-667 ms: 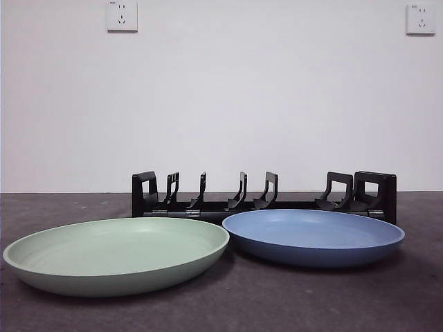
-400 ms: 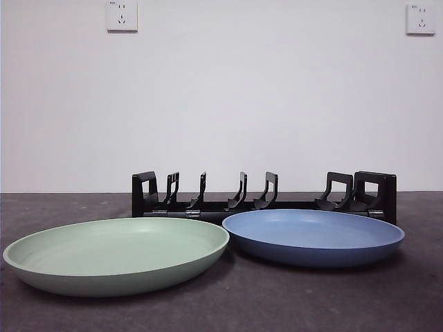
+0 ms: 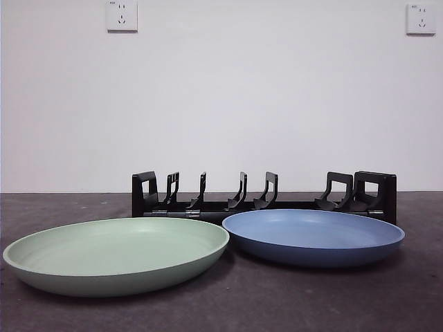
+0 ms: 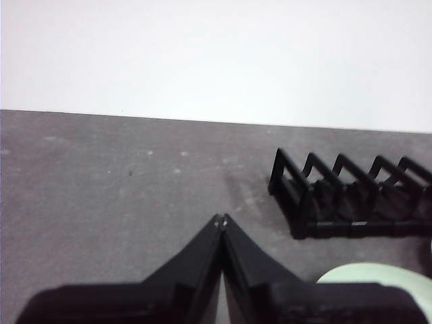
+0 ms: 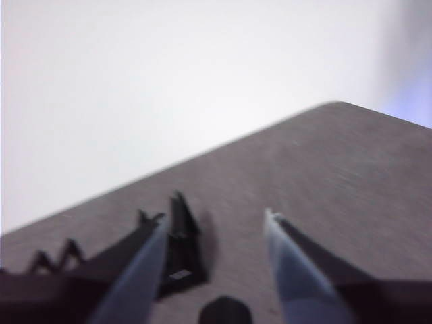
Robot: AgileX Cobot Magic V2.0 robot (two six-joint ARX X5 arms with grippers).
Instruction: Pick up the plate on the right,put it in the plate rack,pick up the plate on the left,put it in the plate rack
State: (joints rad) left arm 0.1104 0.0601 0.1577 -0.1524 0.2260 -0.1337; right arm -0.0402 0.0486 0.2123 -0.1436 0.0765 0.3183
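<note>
A blue plate (image 3: pixel 313 235) lies flat on the right of the dark table, and a pale green plate (image 3: pixel 116 253) lies flat on the left, nearer the camera. Behind both stands the black plate rack (image 3: pixel 264 196) with nothing between its prongs. No arm shows in the front view. My left gripper (image 4: pixel 221 219) is shut, hovering over bare table beside the plate rack (image 4: pixel 351 196), with the green plate's rim (image 4: pixel 378 275) at its side. My right gripper (image 5: pixel 216 226) is open with nothing between its fingers, and the plate rack's end (image 5: pixel 177 243) shows behind one finger.
A white wall stands behind the table with two sockets, one at the left (image 3: pixel 122 15) and one at the right (image 3: pixel 421 19). The dark grey table (image 3: pixel 415 297) runs to both sides of the plates.
</note>
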